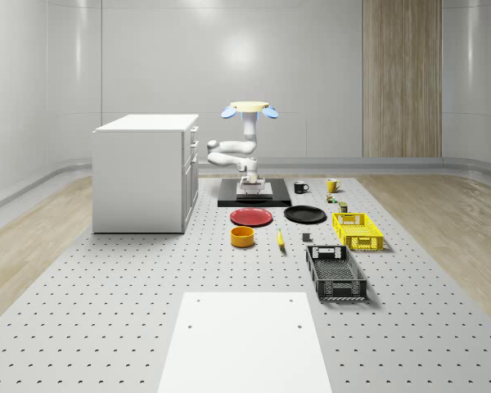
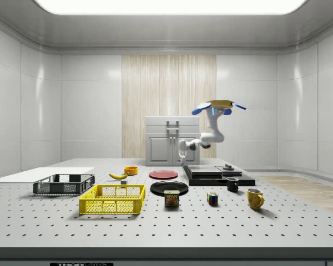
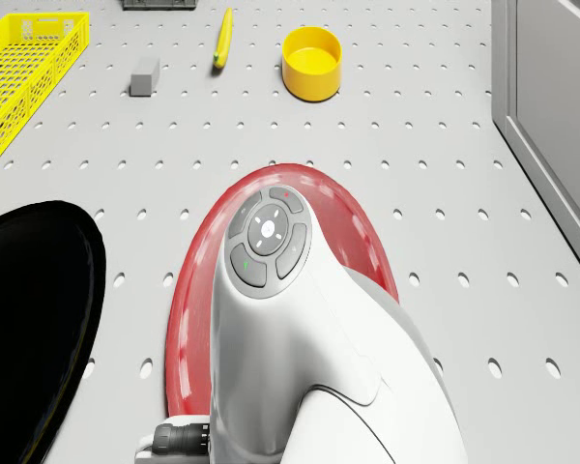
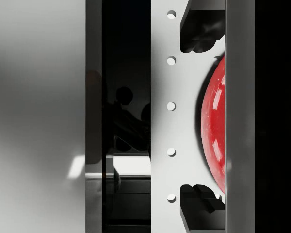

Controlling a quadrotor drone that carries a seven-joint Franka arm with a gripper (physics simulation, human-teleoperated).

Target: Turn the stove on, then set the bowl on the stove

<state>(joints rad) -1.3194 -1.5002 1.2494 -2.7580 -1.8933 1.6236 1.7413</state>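
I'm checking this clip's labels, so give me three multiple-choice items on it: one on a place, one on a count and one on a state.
1. The bowl sits:
A. on the cabinet top
B. on the table, near the red plate
C. on the white sheet

2. Crates on the table:
A. one
B. two
C. four

3. The gripper has its fingers:
A. open, holding nothing
B. shut on a mug
C. shut on a banana

Answers:
1. B: the whole-scene view shows it on the table, just camera-side of the plate.
2. B: there is a yellow crate and a black crate.
3. A: the wrist view shows the tips apart with only table and plate between them, while the drone hovers over the stove.
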